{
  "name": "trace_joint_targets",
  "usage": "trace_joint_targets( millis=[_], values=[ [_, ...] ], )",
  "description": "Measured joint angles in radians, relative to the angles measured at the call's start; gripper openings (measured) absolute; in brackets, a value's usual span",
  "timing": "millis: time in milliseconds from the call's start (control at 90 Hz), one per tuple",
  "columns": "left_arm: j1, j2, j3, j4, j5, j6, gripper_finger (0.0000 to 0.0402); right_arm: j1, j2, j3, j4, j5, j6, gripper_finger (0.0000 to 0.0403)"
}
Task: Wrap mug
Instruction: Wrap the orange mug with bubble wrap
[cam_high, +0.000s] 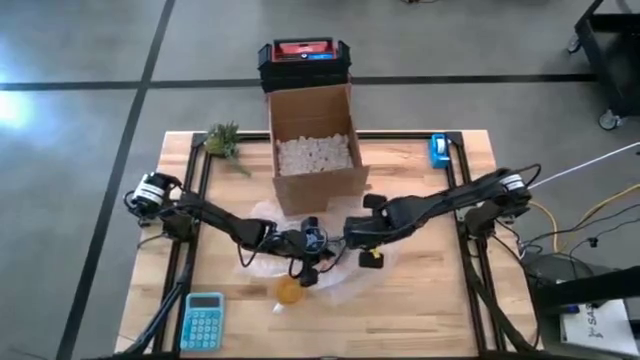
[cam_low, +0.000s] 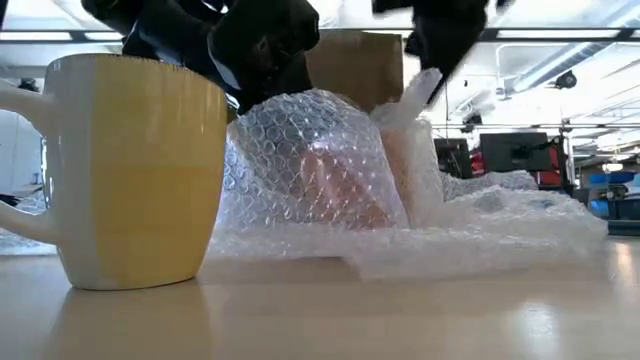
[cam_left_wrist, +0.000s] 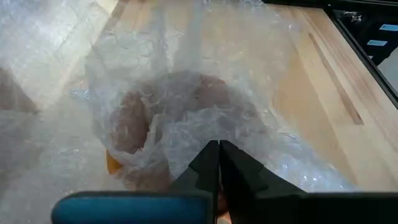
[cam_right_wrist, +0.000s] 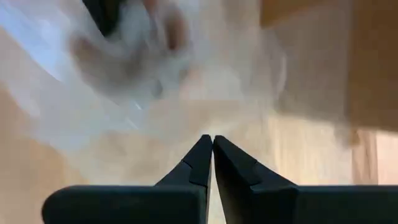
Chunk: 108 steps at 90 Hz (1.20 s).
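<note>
Wrapped mug (cam_left_wrist: 168, 124) lies just beyond left pincer (cam_left_wrist: 218, 148).

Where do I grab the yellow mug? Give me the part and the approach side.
Probably best: take the yellow mug by its rim from straight above, one finger inside. It stands upright, mouth open; its handle juts sideways, so pinch the wall away from it. The bubble wrap crowds its far side.
</note>
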Motion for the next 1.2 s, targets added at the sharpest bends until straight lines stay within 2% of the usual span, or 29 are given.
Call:
trace_joint_targets(
  millis=[167,256,456,622,789,1067,1200],
  values=[
    [0.0,0.0,0.0,0.0,0.0,0.0,0.0,0.034,0.006,-0.045,0.302,-0.018,-0.064,0.0002],
    [0.0,0.0,0.0,-0.001,0.0,0.0,0.0,0.033,0.037,-0.063,0.383,-0.019,-0.079,0.0002],
    [-0.002,-0.003,0.0,0.005,0.005,-0.006,0.0,0.01,0.139,-0.102,0.402,-0.051,-0.047,0.0002],
    [-0.004,-0.055,-0.003,-0.018,0.037,-0.021,0.0,0.008,0.184,-0.096,0.423,-0.088,-0.041,0.0002],
    [-0.002,-0.063,-0.002,-0.006,0.03,-0.019,0.0,0.008,0.169,-0.066,0.395,-0.098,-0.047,0.0002],
    [0.003,-0.004,0.0,0.009,0.023,-0.018,0.0,0.008,0.108,0.078,0.197,-0.104,-0.076,0.0002],
    [0.003,-0.007,0.0,0.006,0.023,-0.018,0.0,0.013,0.087,0.092,0.251,-0.165,-0.076,0.0002]
  ],
)
